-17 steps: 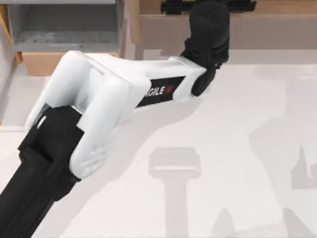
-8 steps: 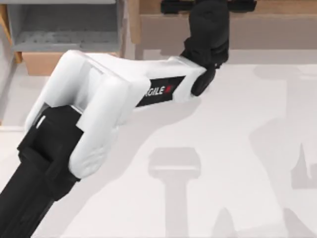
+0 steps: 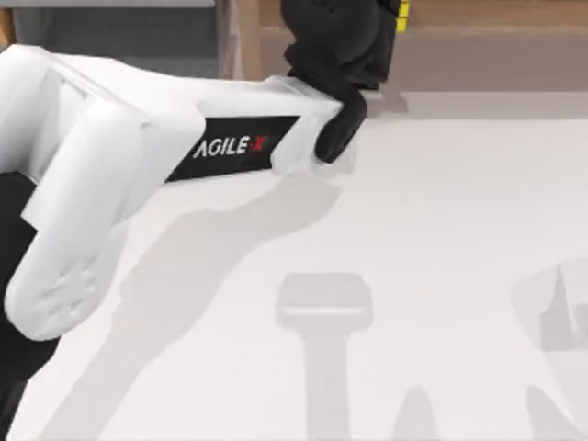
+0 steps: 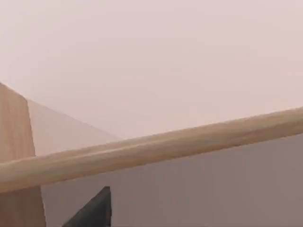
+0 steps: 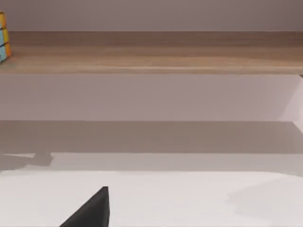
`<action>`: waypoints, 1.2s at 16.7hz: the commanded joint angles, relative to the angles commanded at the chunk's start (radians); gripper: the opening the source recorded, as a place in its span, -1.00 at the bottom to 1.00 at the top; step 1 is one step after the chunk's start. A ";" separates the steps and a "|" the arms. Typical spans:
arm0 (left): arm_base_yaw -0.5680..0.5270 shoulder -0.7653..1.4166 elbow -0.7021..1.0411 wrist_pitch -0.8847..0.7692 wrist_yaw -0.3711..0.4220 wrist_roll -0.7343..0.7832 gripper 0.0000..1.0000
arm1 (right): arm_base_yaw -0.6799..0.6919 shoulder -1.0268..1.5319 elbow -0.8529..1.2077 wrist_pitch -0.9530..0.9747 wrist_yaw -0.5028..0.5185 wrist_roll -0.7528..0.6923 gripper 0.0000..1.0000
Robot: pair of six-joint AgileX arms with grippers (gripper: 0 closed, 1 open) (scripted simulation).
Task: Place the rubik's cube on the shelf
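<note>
The rubik's cube shows as a yellow sliver on the shelf at the top view's upper edge. The right wrist view has its yellow, orange and blue tiles resting on the wooden ledge. My left gripper is high over the shelf front, just left of the cube and apart from it, open with nothing held. The left wrist view looks along the ledge's edge and side post, with one dark fingertip low in view. A dark part of my right gripper faces the shelf from over the table.
The left arm's big white link spans the left half of the top view. A smaller wooden box with a grey interior stands at the back left. The pale table stretches out in front of the shelf's grey-brown panel.
The left arm has risen and swung to the left, drawing its gripper off the cube. The cube's yellow edge now shows beside the gripper on the shelf.
</note>
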 joint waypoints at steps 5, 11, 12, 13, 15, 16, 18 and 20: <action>0.253 -0.275 -0.351 0.234 0.276 0.299 1.00 | 0.000 0.000 0.000 0.000 0.000 0.000 1.00; 0.805 -0.449 -0.769 0.397 0.617 0.669 1.00 | 0.000 0.000 0.000 0.000 0.000 0.000 1.00; 0.901 -0.460 -0.830 0.410 0.673 0.725 1.00 | 0.000 0.000 0.000 0.000 0.000 0.000 1.00; 0.994 -0.468 -0.889 0.420 0.727 0.779 1.00 | 0.000 0.000 0.000 0.000 0.000 0.000 1.00; 1.161 -0.471 -0.994 0.430 0.832 0.876 1.00 | 0.000 0.000 0.000 0.000 0.000 0.000 1.00; 1.231 -0.466 -1.041 0.432 0.881 0.921 1.00 | 0.000 0.000 0.000 0.000 0.000 0.000 1.00; 1.343 -0.445 -1.120 0.429 0.974 0.999 1.00 | 0.000 0.000 0.000 0.000 0.000 0.000 1.00; 1.413 -0.408 -1.181 0.416 1.054 1.063 1.00 | 0.000 0.000 0.000 0.000 0.000 0.000 1.00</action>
